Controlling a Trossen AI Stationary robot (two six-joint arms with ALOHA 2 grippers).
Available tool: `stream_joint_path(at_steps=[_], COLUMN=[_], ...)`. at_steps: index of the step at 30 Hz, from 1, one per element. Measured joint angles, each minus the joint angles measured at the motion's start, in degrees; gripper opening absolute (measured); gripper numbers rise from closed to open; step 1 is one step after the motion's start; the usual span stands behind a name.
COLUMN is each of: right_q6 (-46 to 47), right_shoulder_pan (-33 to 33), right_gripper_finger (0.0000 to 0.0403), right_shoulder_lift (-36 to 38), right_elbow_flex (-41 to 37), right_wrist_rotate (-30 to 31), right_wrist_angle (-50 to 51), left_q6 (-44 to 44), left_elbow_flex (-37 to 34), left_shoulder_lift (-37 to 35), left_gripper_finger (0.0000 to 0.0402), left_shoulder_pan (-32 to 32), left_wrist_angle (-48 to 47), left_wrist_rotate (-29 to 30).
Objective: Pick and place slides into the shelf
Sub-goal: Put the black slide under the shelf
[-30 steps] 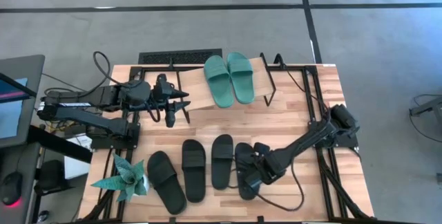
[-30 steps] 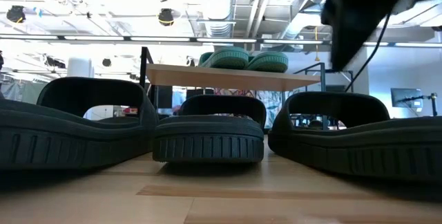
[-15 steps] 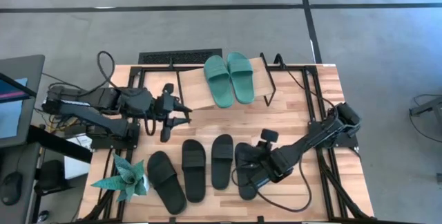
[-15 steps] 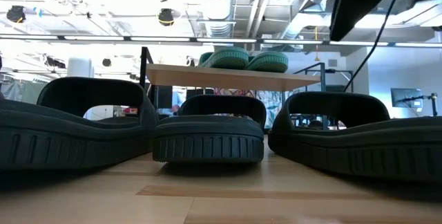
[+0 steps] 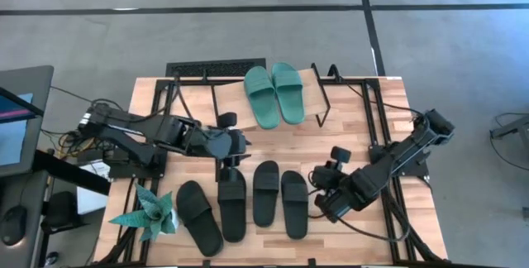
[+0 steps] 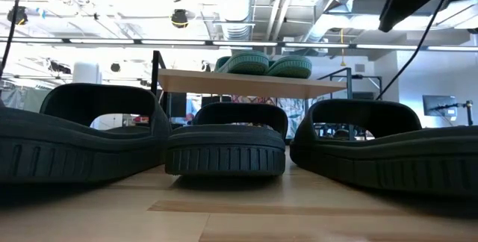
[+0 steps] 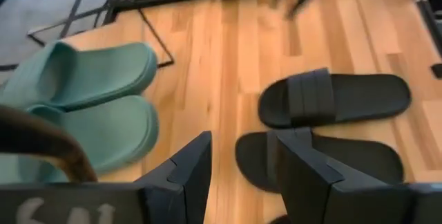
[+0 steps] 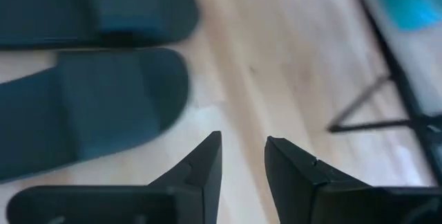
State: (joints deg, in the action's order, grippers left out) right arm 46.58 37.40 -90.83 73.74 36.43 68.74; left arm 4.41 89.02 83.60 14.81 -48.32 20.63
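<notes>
Seen from overhead, a wooden desk (image 5: 355,115) fills the middle of the frame, with two teal slides (image 5: 274,93) side by side on the slanted shelf (image 5: 235,107) at its upper centre and four black slides (image 5: 244,203) lined up along its lower edge. The left claw (image 5: 232,160) hangs at centre-left over the top end of one black slide, its fingers spread with nothing between them. The right claw (image 5: 324,204) sits at lower right just beside the rightmost black slide, fingers parted and empty.

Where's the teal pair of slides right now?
In the high view, the two teal slides lie side by side on the slanted shelf at the table's far edge, behind the row of four black slides.
</notes>
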Motion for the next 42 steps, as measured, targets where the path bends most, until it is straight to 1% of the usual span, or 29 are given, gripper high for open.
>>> stream_joint_path(at_steps=[2,5,7,11,15,19,21,26,29,34,39,42], right_q6=[-2.7,-4.4,-3.9,-3.5,-3.5,-5.6,-6.3,-6.1,-6.1,-5.7,-5.9,-4.3], right_shoulder_pan=[0.6,1.6,1.7,2.3,2.1,1.8,2.0,2.1,2.3,1.9,1.8,1.9], right_gripper_finger=[0.0116,0.0141,0.0161,0.0202,0.0221,0.022,0.0216,0.0204,0.0198,0.0185,0.0173,0.017], right_shoulder_lift=[-0.5,-3.0,-5.0,-8.6,-12.5,-16.3,-18.0,-20.8,-21.1,-21.1,-21.1,-21.1], right_elbow_flex=[-0.7,-0.9,-0.9,-0.9,0.1,2.3,3.9,6.5,6.5,6.1,4.1,3.9], right_wrist_rotate=[-1.0,-1.1,-1.7,-2.2,-1.7,-1.6,-1.7,-1.9,-1.9,-2.0,-4.2,-3.9], right_wrist_angle=[-3.8,-5.4,-6.7,-12.3,-14.5,-18.3,-18.2,-17.1,-17.2,-17.2,-18.3,-17.3], left_q6=[1.1,2.6,3.4,4.3,5.3,6.4,6.5,7.6,8.1,8.8,8.9,8.9], left_elbow_flex=[0.9,1.1,1.0,1.0,1.0,1.0,1.0,1.0,0.9,0.9,0.9,0.9], left_shoulder_lift=[0.0,-0.8,-1.6,-2.9,-4.5,-5.9,-6.9,-9.1,-10.2,-11.4,-11.4,-11.4], left_gripper_finger=[0.0139,0.0139,0.0139,0.0139,0.0139,0.0139,0.0139,0.0139,0.0139,0.0139,0.0139,0.0139], left_shoulder_pan=[0.7,1.6,2.3,3.3,3.7,3.9,3.9,3.9,3.9,3.9,3.9,3.9], left_wrist_angle=[-2.3,-4.1,-6.3,-10.2,-12.8,-14.5,-14.9,-15.2,-15.3,-15.3,-15.3,-15.3], left_wrist_rotate=[1.3,3.8,6.3,10.1,11.7,11.8,12.0,15.1,16.3,16.4,16.8,16.8])
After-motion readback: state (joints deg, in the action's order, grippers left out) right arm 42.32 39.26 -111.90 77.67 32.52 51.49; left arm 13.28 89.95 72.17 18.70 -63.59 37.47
